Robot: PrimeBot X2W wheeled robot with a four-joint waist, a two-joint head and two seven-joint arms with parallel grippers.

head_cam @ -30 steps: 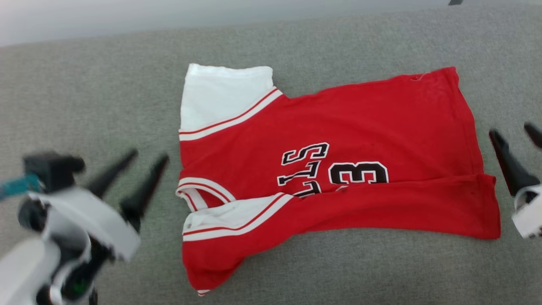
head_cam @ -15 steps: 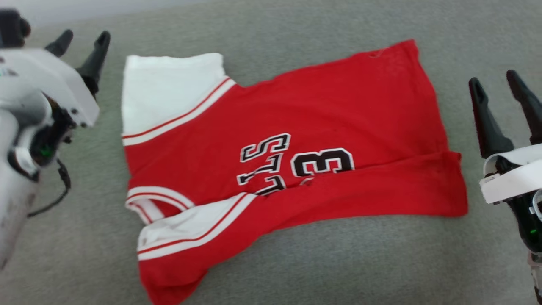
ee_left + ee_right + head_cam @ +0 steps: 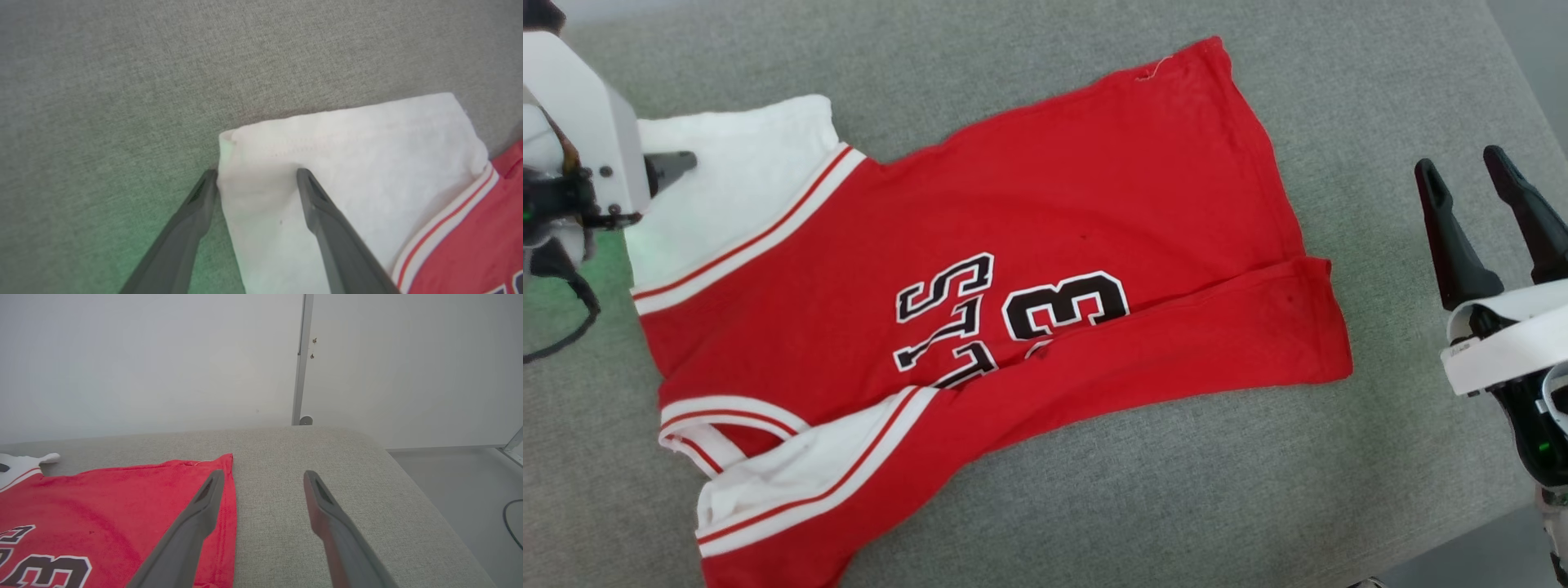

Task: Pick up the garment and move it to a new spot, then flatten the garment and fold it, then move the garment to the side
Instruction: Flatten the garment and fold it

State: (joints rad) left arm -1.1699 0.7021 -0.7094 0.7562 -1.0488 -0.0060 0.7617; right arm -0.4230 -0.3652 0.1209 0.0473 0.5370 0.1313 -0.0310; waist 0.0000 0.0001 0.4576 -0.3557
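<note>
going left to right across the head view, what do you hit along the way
left gripper → white sleeve of the red jersey → its black-and-white lettering → its red hem → grey cushion → right gripper

The garment [image 3: 1045, 212], a bright red jersey with white sleeves, lies sideways on the grey padded surface [image 3: 1339, 106], collar [image 3: 723, 420] to the left and hem [image 3: 1262, 163] to the right in the head view. The far sleeve [image 3: 743, 171] is spread flat, edged with a white-and-red stripe. The near long side [image 3: 1176, 351] is folded up over the chest together with the near sleeve [image 3: 809, 465], and it covers the lower part of the black-and-white lettering [image 3: 1013, 314]. The cloth shows a few soft wrinkles
</note>
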